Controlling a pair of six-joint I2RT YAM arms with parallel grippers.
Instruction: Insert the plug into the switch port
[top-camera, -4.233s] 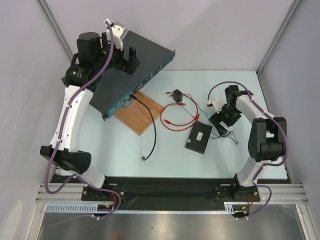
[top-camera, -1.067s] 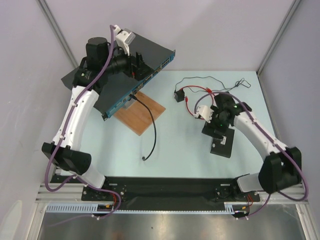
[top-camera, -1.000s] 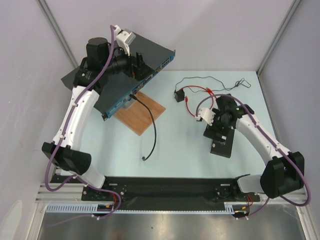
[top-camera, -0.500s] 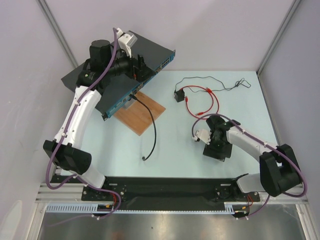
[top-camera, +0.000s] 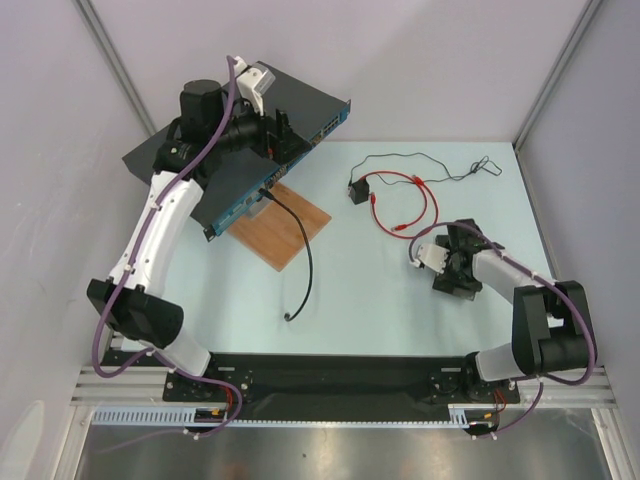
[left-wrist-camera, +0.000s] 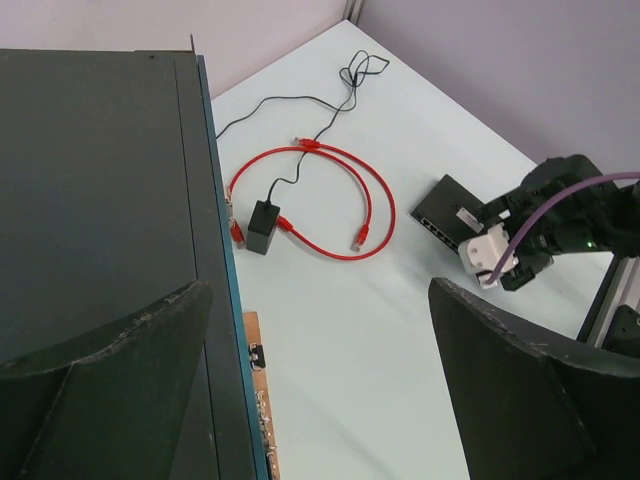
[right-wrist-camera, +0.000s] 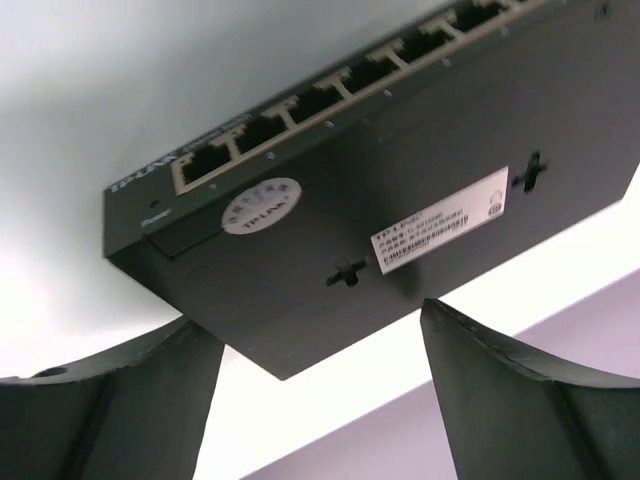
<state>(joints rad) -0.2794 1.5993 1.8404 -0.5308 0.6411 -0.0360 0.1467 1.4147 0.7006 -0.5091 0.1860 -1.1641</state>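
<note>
The thin red cable (top-camera: 405, 195) lies in a loop on the table, and one plug (top-camera: 400, 232) at its end rests free near the right arm. That plug (left-wrist-camera: 358, 240) also shows in the left wrist view. The small black switch (right-wrist-camera: 330, 200) lies label side up right in front of my right gripper (right-wrist-camera: 315, 320), a row of ports (right-wrist-camera: 250, 135) along its far edge. The jaws stand open with the switch's near corner between them. From above, my right gripper (top-camera: 458, 268) covers most of the switch. My left gripper (left-wrist-camera: 320, 400) hangs open and holds nothing.
The large dark rack unit (top-camera: 235, 165) with a blue front sits at back left, with my left gripper (top-camera: 280, 135) over its front edge. A wooden board (top-camera: 290, 225) and a thick black cable (top-camera: 305, 265) lie beside it. A black cube (top-camera: 356, 190) on a thin wire sits near the red loop.
My right arm has swung nearer and then to the right, and the switch has shifted and turned with it. The right jaws have narrowed a little. The left arm has moved some way to the right and nearer, and lower.
</note>
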